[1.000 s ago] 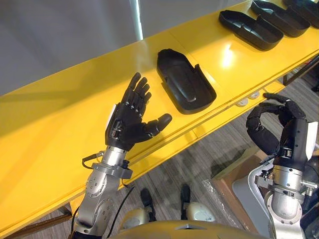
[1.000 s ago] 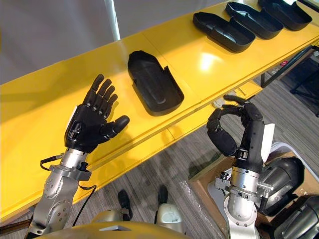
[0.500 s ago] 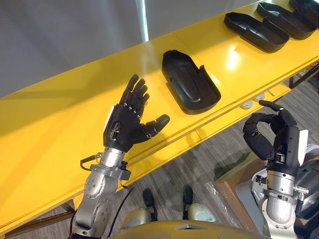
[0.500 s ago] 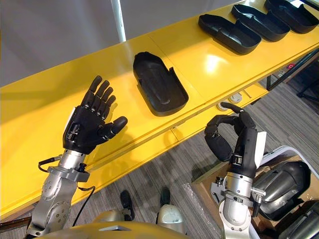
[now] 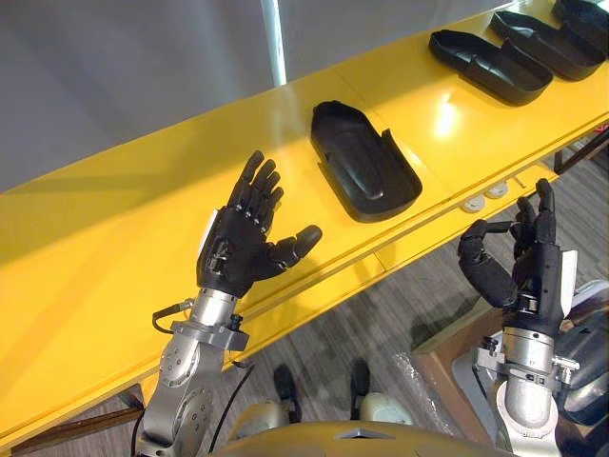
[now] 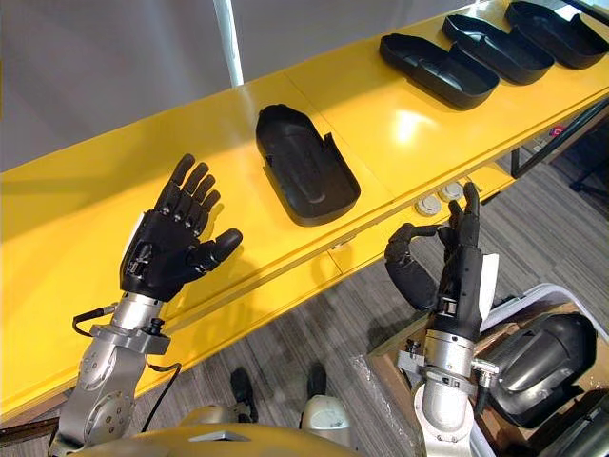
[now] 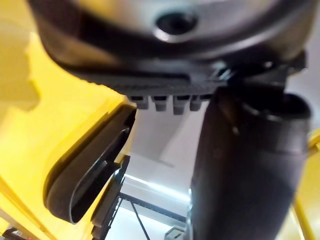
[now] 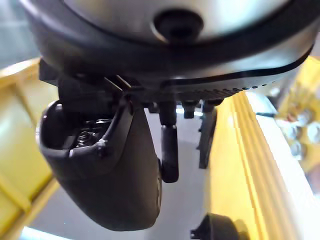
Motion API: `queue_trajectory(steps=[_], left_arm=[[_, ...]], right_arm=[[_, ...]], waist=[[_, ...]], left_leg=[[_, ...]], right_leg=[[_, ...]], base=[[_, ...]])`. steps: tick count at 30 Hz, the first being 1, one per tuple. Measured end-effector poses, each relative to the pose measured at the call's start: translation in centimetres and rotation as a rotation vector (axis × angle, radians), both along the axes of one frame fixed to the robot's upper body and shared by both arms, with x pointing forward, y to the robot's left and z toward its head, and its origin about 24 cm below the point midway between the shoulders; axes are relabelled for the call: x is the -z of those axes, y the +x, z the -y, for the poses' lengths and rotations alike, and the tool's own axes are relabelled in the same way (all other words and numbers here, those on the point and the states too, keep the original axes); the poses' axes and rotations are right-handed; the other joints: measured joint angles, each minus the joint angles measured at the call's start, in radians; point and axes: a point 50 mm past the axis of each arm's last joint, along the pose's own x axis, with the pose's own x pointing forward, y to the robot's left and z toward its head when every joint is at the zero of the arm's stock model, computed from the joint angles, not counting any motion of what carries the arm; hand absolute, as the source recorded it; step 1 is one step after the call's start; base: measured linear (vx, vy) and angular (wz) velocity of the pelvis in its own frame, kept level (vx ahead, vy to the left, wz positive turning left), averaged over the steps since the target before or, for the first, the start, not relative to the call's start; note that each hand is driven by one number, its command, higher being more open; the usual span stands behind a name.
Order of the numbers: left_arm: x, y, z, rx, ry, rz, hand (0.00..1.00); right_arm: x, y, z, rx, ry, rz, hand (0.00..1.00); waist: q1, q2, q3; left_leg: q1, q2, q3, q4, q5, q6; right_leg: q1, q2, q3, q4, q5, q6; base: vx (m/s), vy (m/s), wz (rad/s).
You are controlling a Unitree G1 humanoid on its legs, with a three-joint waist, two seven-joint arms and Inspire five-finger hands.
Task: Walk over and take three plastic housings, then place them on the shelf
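Note:
A black plastic housing (image 5: pixel 364 162) lies hollow side up on the long yellow shelf (image 5: pixel 105 248); its end also shows in the left wrist view (image 7: pixel 85 175). Three more black housings (image 6: pixel 438 69) lie in a row at the shelf's far right. My left hand (image 5: pixel 238 249) hovers over the shelf to the left of the near housing, open and empty, a hand's width from it. My right hand (image 5: pixel 528 262) is below the shelf's front edge, above the floor, with its fingers pointing up, its thumb bent, and nothing in it.
A cardboard box (image 6: pixel 400 354) with grey and black housings (image 6: pixel 533 357) stands on the floor at the lower right, beside my right arm. Grey plank floor (image 5: pixel 381 314) runs under the shelf's front edge. A grey wall (image 5: pixel 114 67) rises behind the shelf.
My right hand has uncurled its fingers and sunk a little lower below the shelf edge. The left hand has stayed where it was, open.

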Motion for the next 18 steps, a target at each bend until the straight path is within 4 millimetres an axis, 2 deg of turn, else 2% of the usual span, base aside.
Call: queue_trajectory(steps=[5, 10, 16, 17, 18], left_arm=[[0.0, -0.1, 0.1, 0.015, -0.001, 0.006, 1.00], [0.0, -0.1, 0.2, 0.020, -0.007, 0.010, 1.00], [0.5, -0.5, 0.1, 0.009, -0.014, -0.012, 1.00], [0.5, -0.5, 0.1, 0.008, -0.013, -0.016, 1.00], [0.6, -0.5, 0.1, 0.008, -0.012, -0.018, 1.00]], right_arm=[[2.5, -0.6, 0.2, -0.047, 0.449, 0.083, 1.00], [3.7, -0.7, 0.1, -0.187, 0.707, 0.179, 1.00], [4.5, -0.5, -1.0, -0.272, 0.805, 0.177, 1.00], [4.5, -0.4, -1.2, -0.279, 0.811, 0.174, 0.00], [4.5, -0.4, -1.2, -0.280, 0.815, 0.172, 0.00]], waist=[[0.008, 0.003, -0.017], [0.006, 0.004, -0.028], [0.008, 0.000, -0.049], [0.009, -0.002, -0.051], [0.011, -0.004, -0.052]], left_leg=[[0.001, -0.001, 0.001, 0.000, 0.000, 0.000], [0.003, 0.000, 0.001, -0.003, 0.000, 0.000], [0.005, -0.001, 0.000, -0.004, 0.000, 0.000], [0.005, -0.001, -0.001, -0.004, 0.000, 0.000], [0.005, -0.001, -0.002, -0.004, 0.001, 0.001]], right_leg=[[0.001, -0.001, 0.000, 0.000, 0.000, 0.000], [0.002, -0.001, 0.000, 0.000, 0.000, 0.000], [0.005, -0.001, -0.002, -0.001, 0.000, 0.000], [0.006, -0.001, -0.003, -0.001, 0.000, 0.000], [0.006, -0.001, -0.004, -0.001, 0.000, 0.001]], base=[[0.00, 0.000, 0.00], [0.00, 0.000, 0.00], [0.00, 0.000, 0.00], [0.00, 0.000, 0.00], [0.00, 0.000, 0.03]])
